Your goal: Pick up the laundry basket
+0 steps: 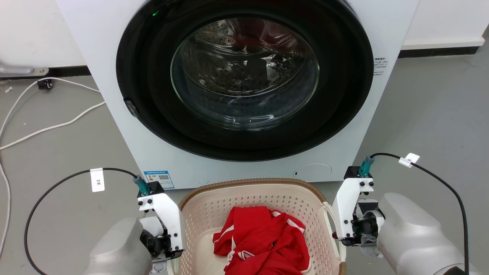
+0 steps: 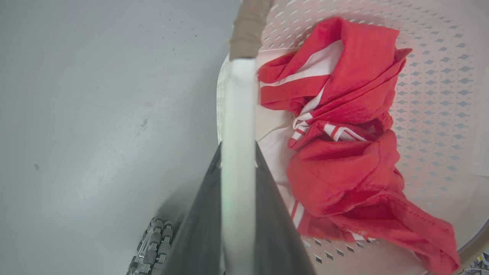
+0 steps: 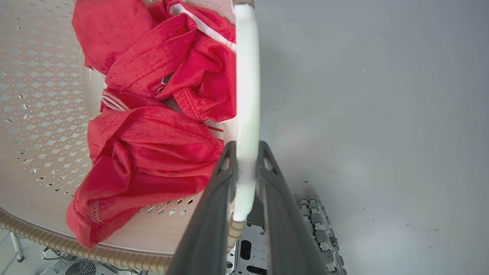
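Left gripper [image 2: 237, 152], seen from the left wrist, is clamping the basket's left handle [image 2: 237, 99], one dark finger pressing on each side of the white loop. The handle is running up to the brown rim [image 2: 248, 26]. Right of it the cream basket [image 2: 439, 76] is showing its perforated wall, and a crumpled red garment [image 2: 344, 160] with white stripes is lying inside. Grey floor [image 2: 95, 114] is spreading to the left, and a ribbed wheel [image 2: 153, 244] is peeking out at the bottom edge. From the right wrist, the right gripper [image 3: 246, 147] is squeezing the right handle [image 3: 247, 76] in the same way, its fingers closing on both faces of the loop. The garment is sitting left of the handle inside the basket, floor is lying to the right, and another ribbed wheel is showing beside the fingers. From the head, the basket is sitting at the bottom centre, just in front of the white washer [image 1: 95, 57], whose round glass door [image 1: 244, 72] is facing the camera. Both white wrists are standing close against the basket's two sides, black cables [image 1: 57, 187] are looping away from them, and a white cord [image 1: 46, 128] is trailing over the floor at the left.
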Robot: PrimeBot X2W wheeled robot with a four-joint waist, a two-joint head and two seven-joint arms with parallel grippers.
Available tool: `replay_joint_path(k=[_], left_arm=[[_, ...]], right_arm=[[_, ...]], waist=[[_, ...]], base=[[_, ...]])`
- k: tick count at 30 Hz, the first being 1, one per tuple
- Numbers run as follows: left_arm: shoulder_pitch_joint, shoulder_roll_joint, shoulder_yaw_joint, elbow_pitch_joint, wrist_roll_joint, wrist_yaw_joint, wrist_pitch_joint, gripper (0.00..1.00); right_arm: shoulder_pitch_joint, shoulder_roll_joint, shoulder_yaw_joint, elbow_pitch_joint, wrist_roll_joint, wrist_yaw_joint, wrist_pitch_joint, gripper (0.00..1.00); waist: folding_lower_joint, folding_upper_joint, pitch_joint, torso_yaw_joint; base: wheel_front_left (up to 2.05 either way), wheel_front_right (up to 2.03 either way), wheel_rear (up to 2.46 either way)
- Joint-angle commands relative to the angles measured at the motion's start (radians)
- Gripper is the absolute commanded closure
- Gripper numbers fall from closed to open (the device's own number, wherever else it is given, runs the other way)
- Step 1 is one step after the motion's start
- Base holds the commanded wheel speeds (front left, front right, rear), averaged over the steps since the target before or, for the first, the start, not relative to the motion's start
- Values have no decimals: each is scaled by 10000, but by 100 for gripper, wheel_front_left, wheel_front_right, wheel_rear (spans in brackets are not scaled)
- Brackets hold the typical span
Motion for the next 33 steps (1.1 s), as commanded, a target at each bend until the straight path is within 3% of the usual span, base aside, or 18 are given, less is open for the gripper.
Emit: replay_joint_path(k=[1, 33], left_arm=[[-7, -269, -23, -148, -103, -145, -67, 100], [-226, -230, -348, 205, -756, -144, -572, 100]], right_arm=[[48, 305, -34, -89, 37, 133, -38, 100], [30, 315, -292, -33, 32, 133, 202, 100]], waist=[[0, 0, 13, 3], [0, 0, 136, -57]], base=[[0, 0, 0], [0, 0, 0]])
